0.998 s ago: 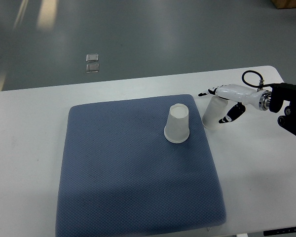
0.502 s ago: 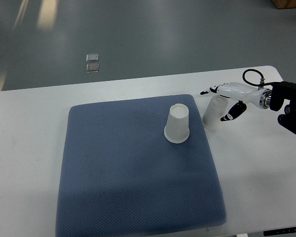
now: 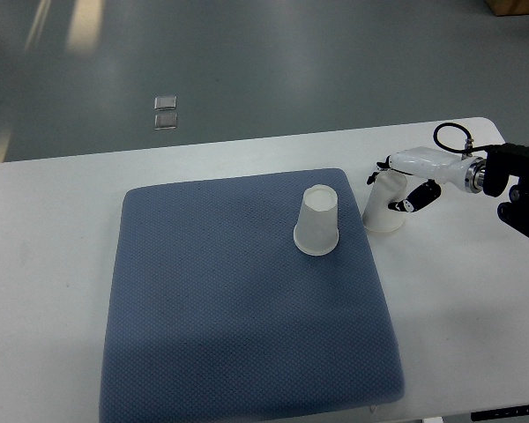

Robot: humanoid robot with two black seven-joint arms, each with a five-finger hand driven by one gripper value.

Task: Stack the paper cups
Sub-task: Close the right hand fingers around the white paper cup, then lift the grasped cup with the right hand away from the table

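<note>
Here my right hand (image 3: 404, 183) reaches in level from the right, fingers (image 3: 412, 199) curled around an upturned cup (image 3: 383, 207) on the desk (image 3: 458, 291), beside the blue mat (image 3: 238, 308); another cup (image 3: 317, 221) stands there.

A blue mat on a white table, grey floor beyond.

The white table (image 3: 62, 229) fills the near part of the scene, and a blue textured mat (image 3: 238, 326) lies flat across its middle. On the grey floor (image 3: 291, 62) left of centre sit two small pale squares (image 3: 166, 112), one just behind the other.
</note>
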